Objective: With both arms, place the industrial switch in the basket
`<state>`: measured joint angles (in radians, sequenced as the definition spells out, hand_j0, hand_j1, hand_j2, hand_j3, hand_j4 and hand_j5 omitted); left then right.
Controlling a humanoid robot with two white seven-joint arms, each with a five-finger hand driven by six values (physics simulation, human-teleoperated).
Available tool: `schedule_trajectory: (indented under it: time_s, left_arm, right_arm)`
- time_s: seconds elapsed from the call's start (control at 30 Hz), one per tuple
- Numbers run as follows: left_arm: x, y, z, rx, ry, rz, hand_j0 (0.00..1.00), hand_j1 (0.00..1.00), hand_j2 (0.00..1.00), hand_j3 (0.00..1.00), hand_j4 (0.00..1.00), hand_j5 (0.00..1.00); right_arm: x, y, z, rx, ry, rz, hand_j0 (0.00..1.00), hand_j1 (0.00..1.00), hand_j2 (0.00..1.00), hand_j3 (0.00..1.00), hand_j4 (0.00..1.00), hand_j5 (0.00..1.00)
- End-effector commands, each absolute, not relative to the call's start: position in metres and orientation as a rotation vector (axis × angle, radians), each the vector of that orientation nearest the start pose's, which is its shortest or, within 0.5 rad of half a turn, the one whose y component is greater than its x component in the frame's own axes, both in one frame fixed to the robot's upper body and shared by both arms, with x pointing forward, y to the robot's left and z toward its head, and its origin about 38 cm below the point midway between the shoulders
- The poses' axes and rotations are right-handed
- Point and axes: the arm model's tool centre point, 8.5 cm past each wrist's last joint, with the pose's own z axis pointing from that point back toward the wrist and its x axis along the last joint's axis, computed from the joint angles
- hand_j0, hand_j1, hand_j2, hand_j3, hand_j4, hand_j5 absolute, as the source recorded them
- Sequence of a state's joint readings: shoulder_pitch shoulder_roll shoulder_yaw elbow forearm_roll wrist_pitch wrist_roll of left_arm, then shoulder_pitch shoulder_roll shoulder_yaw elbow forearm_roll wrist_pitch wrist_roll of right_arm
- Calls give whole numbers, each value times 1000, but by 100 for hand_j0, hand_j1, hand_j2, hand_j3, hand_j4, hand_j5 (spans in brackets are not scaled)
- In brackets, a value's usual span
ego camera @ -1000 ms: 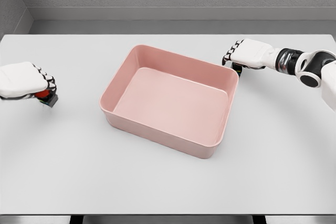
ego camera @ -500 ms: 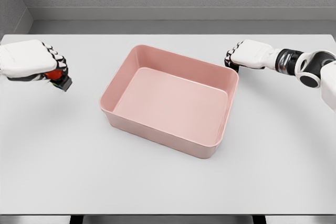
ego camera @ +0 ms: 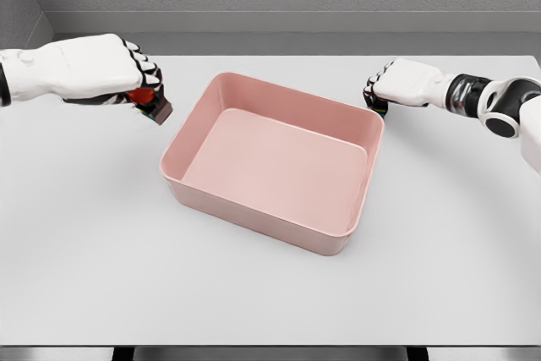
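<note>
Left robot hand (ego camera: 127,73) is seen left of the pink basket (ego camera: 203,200), just beside its upper-left corner, fingers curled around a red-and-black industrial switch (ego camera: 152,103) held above the white tabletop (ego camera: 101,243). Basket interior is bare. Right robot hand (ego camera: 390,89) is fisted at the basket's upper-right corner; a dark object under it cannot be made out.

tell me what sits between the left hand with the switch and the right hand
In the head view, the pink basket lies between the left hand, shut on the industrial switch, and the right hand. The basket holds nothing yet.
</note>
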<state>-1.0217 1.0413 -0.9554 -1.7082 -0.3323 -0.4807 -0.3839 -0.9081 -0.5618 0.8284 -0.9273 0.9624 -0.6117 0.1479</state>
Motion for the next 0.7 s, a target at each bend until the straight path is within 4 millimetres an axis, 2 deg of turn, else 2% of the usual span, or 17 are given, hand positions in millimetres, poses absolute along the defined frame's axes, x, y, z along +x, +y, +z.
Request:
schedule_trajectory:
  time_s: [0.0, 0.13, 0.3, 0.4, 0.67]
  left_arm:
    - [418, 248, 308, -679, 1851, 2837, 47, 47, 47, 47, 47, 47]
    - [418, 221, 297, -582, 1819, 2838, 47, 47, 47, 47, 47, 47]
    - [416, 205, 284, -516, 1772, 2851, 47, 47, 47, 47, 47, 47]
    - [414, 201, 279, -493, 1763, 2856, 47, 47, 47, 47, 47, 47]
    - [414, 192, 262, -466, 1701, 2879, 50, 50, 50, 50, 50, 50]
  right_arm:
    - [527, -285, 173, 1087, 1654, -3017, 49, 49, 49, 49, 49, 49]
    - [527, -285, 176, 1091, 1657, -3009, 48, 48, 48, 48, 48, 48]
    - [530, -298, 190, 1161, 1698, -2988, 47, 47, 47, 47, 47, 47]
    - [530, -307, 196, 1195, 1702, -2981, 47, 47, 47, 47, 47, 47]
    - [530, -301, 207, 1205, 1744, -2922, 47, 47, 47, 47, 47, 47]
